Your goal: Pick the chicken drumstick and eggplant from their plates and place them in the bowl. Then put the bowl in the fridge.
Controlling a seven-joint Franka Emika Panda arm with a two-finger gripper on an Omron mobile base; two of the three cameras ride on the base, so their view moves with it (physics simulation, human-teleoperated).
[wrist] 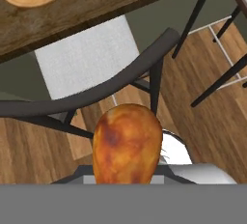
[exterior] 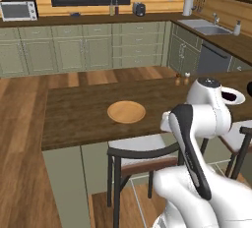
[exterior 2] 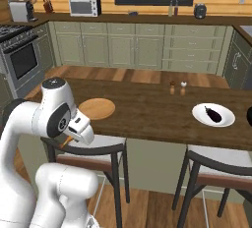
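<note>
Your gripper [exterior 2: 69, 141] is clamped on the drumstick [wrist: 127, 143]. In the hand view the drumstick's thick orange-brown end rises from between the finger tips at the bottom, and the tips themselves show on either side of it. In the right base view you can see a thin orange sliver of it poking out under the hand, to the side of the white wrist.

Straight ahead of the hand, along the line it looks, is a chair [wrist: 82, 56]: its curved dark back rail crosses just past the drumstick, with the pale grey seat beyond that. The wooden floor [wrist: 207, 121] lies past the chair legs on either side.

Further out, past the seat, runs the edge of the dark wooden counter [exterior 2: 147, 111]. The tan plate [exterior 2: 96, 108] sits on it, bare, near the counter edge and close above the hand in the right base view; in the hand view it shows at the top left corner.

Well off to the hand's right along the same counter is the white plate [exterior 2: 203, 119], and the eggplant [exterior 2: 213, 114] lies on it, dark and oval, roughly in the middle. Between the two plates, toward the far edge of the counter, stand two small shakers [exterior 2: 177, 88] side by side.

A second chair [exterior 2: 216, 165] stands below the white plate, tucked at the counter's near side.

Beyond all this, the green cabinets [exterior 2: 123, 45] line the far wall, with a toaster oven [exterior 2: 84, 7] on top.
</note>
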